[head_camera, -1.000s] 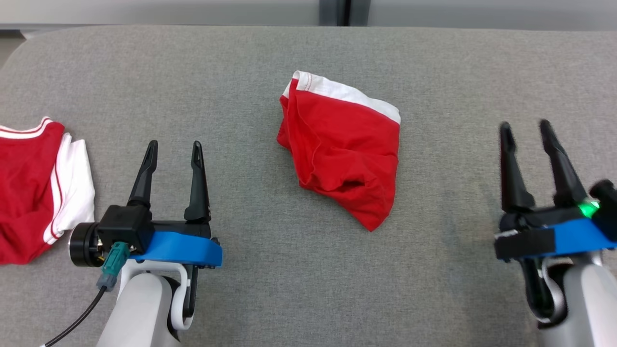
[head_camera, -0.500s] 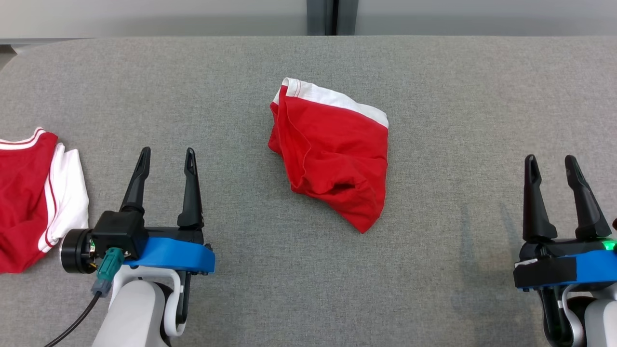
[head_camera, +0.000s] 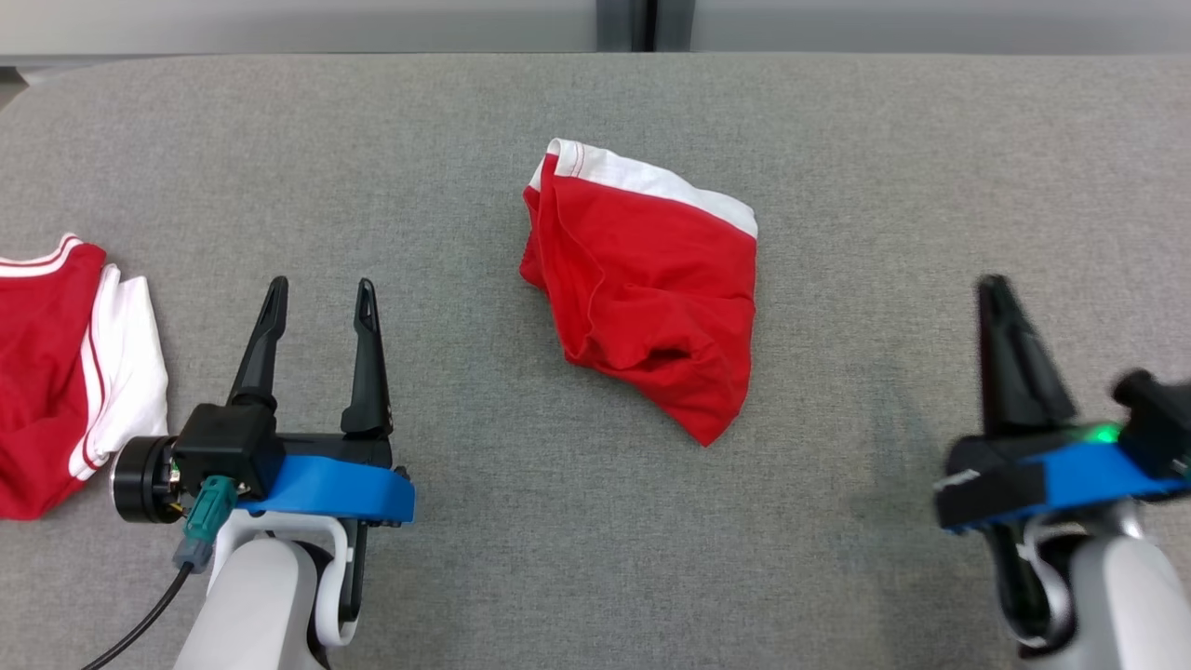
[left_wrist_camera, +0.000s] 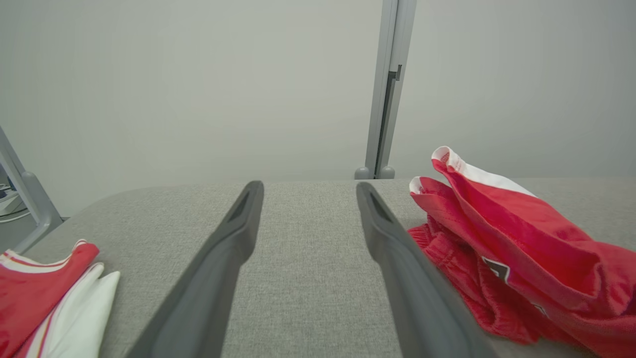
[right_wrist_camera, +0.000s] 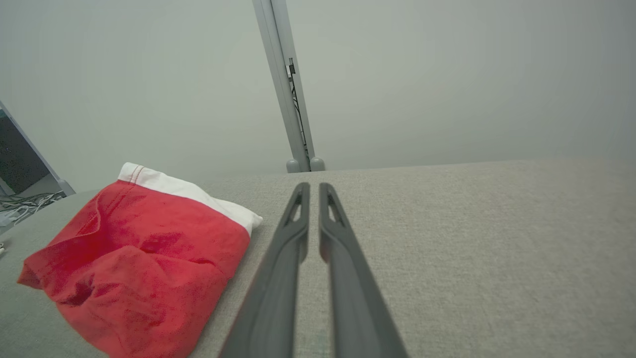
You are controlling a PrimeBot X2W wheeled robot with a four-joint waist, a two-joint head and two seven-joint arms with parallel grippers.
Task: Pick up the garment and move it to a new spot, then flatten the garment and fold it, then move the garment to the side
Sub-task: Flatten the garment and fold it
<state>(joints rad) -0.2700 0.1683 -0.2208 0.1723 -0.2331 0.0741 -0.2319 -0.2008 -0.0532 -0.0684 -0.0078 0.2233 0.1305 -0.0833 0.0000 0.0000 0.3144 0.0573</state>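
Reaching for the garment [head_camera: 647,288] looks like the step in hand, since nothing is lifted yet. It lies crumpled on the grey desk [head_camera: 837,140], red with a white waistband [head_camera: 651,181], ahead of both grippers and between them, touching neither.

The left gripper [head_camera: 321,286] is released, fingers spread wide, with the garment ahead and off to its right. The right gripper [right_wrist_camera: 313,187] has its fingers drawn almost together on nothing, and the garment sits ahead and to its left.

To do this well, the right gripper should spread its fingers before closing in, or it will only push the cloth along. The waistband is probably the best hold: it is firm, easy to see, and a pinch at each end should let the garment hang open. Fingertips should come in low so they catch the cloth rather than skim it. Another red-and-white piece [head_camera: 56,354] lies to the left gripper's left and is best avoided.
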